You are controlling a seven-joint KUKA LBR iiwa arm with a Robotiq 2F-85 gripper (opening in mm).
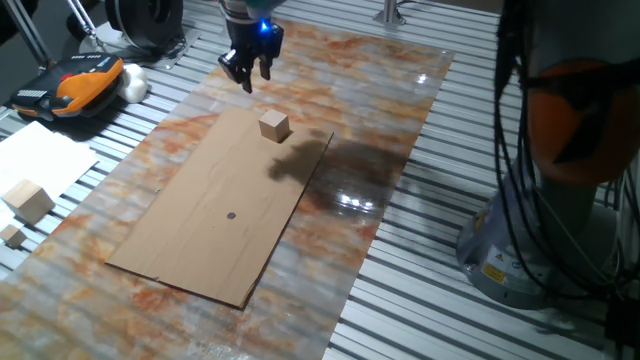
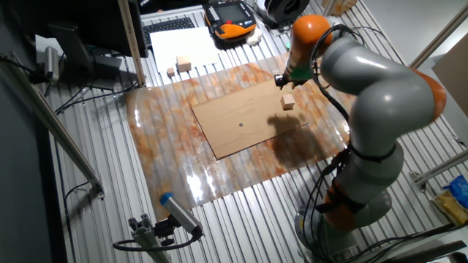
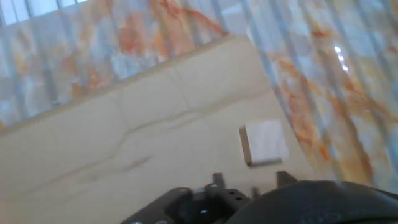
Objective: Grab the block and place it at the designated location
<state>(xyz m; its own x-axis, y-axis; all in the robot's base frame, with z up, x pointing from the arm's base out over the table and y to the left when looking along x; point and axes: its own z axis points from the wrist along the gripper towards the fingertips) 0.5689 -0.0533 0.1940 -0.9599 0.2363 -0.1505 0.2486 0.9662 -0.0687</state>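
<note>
The block (image 1: 274, 126) is a small light-tan wooden cube standing on the far end of the brown cardboard sheet (image 1: 190, 240). The designated location is a small dark dot (image 1: 231, 215) near the sheet's middle, well apart from the block. My gripper (image 1: 250, 76) hangs in the air just beyond the sheet's far edge, above and behind the block, open and empty. In the other fixed view the gripper (image 2: 281, 81) is just up-left of the block (image 2: 288, 101), and the dot (image 2: 240, 125) lies to the left. In the hand view the block (image 3: 264, 143) lies ahead of my fingertips (image 3: 217, 180).
A larger pale wooden cube (image 1: 30, 200) and a tiny wooden block (image 1: 12, 236) sit off the mat at the left. An orange-and-black pendant (image 1: 75, 82) lies at the far left. The arm's base (image 1: 520, 250) and cables stand to the right.
</note>
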